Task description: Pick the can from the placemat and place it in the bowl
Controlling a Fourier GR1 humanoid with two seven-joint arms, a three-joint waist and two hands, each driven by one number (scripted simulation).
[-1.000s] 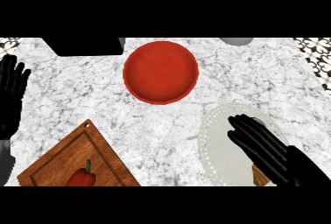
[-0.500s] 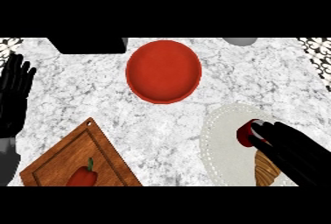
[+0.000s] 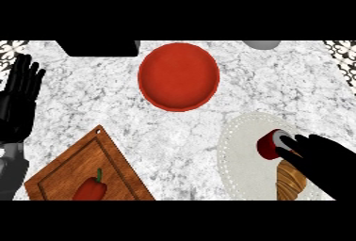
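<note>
The can (image 3: 268, 144), red with a grey top, stands on the white round placemat (image 3: 242, 153) at the lower right. My right hand (image 3: 327, 164) comes in from the lower right edge. Its fingers (image 3: 290, 153) are fairly straight and reach the can's right side without curling round it. The red bowl (image 3: 179, 76) sits at the top middle, well apart from the can, with nothing in it. At the left edge my left hand (image 3: 18, 101) rests open with its fingers up.
A croissant (image 3: 289, 182) lies on the placemat just below the can, partly under my right hand. A wooden cutting board (image 3: 69, 172) with a red pepper (image 3: 91, 188) fills the lower left. A black object (image 3: 97, 47) and a grey one (image 3: 262, 44) sit at the far edge.
My right hand has drawn back to the lower right, uncovering the can and the croissant; its fingers now rest at the can's right side. The left hand shifted slightly.
</note>
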